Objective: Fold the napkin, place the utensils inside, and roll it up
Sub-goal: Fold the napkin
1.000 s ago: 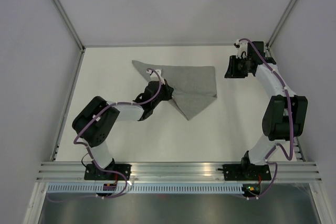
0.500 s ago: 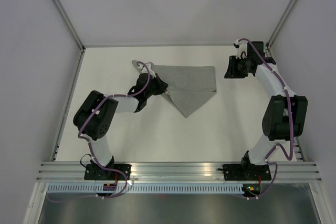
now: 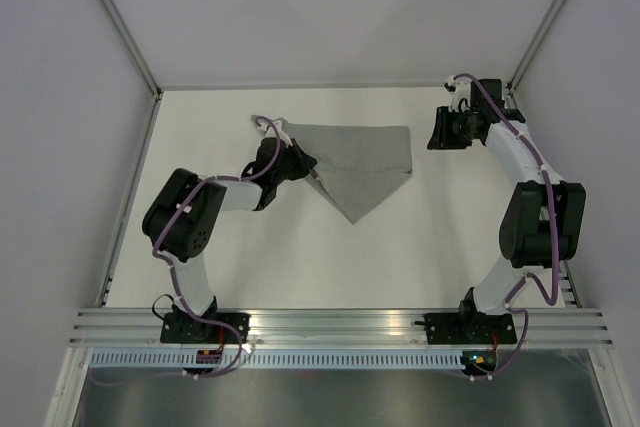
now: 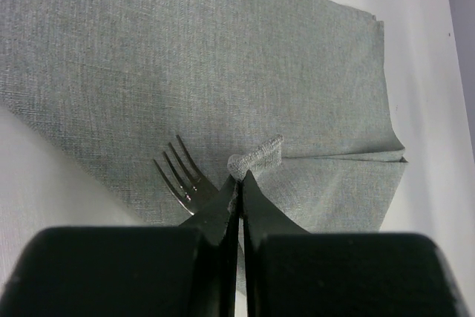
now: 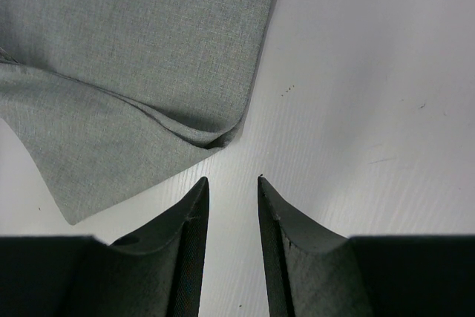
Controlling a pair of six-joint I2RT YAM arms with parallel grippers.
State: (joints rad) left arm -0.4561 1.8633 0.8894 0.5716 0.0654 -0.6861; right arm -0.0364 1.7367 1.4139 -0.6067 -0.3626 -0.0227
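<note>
One fork (image 4: 180,171) on napkin (image 4: 223,57); left end effector (image 4: 240,177) closed, seemingly pinching its fold; right end effector (image 5: 232,183) parted, empty.

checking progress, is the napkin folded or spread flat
Folded, not flat: the napkin has a layer doubled along a crease into a point, with cloth pinched by the left gripper.

White table (image 3: 400,257) between plain pale walls (image 3: 340,7).

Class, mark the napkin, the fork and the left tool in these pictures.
napkin (image 3: 362,155): top external view, middle of the cloth.
fork (image 4: 191,187): left wrist view, at the base of its tines.
left tool (image 4: 241,177): left wrist view, between its closed fingertips.
</note>
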